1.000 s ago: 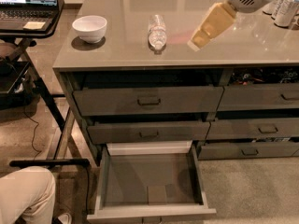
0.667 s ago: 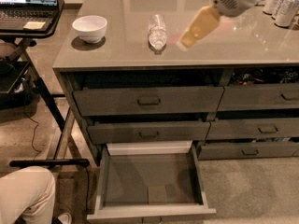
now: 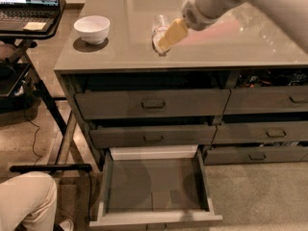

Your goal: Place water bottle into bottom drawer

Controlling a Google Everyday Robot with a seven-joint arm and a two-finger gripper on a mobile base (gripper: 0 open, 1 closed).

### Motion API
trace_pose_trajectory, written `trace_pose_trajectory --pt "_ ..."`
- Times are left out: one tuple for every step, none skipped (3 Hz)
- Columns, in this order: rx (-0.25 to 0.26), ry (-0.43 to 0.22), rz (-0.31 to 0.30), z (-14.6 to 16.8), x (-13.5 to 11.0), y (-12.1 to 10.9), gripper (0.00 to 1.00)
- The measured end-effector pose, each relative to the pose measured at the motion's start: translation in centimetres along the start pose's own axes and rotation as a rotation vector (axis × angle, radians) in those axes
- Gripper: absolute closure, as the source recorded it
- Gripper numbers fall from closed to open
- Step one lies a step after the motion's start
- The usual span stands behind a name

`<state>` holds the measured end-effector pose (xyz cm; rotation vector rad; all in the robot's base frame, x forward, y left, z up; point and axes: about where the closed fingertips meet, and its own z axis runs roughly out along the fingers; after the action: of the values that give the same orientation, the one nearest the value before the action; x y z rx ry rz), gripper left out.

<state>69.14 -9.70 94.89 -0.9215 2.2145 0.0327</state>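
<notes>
The water bottle, clear ribbed plastic, lies on the grey countertop right of the white bowl. My gripper, with its tan tip on a white arm coming in from the upper right, is right over the near end of the bottle and hides part of it. Whether it touches the bottle cannot be told. The bottom drawer is pulled out below the two handled drawers of the left column. Its dark floor is bare apart from a small square patch.
A white bowl stands on the counter's left part. A laptop sits on a side stand at the far left. A person's knee is at the bottom left, next to the open drawer. A second column of drawers is at the right.
My gripper has moved left across the counter, from well right of the bottle to over its near end. The bottle, bowl and drawer have not moved.
</notes>
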Motion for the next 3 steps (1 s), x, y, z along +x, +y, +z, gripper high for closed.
trace_pose_trajectory --pt "0.068 0.006 0.127 3.2 -0.3 -2.2 0.00" --pt "0.141 0.008 0.264 5.5 -1.1 -4.7 0.00" --pt "0.142 0.005 0.344 5.6 -1.0 -4.6 0.00"
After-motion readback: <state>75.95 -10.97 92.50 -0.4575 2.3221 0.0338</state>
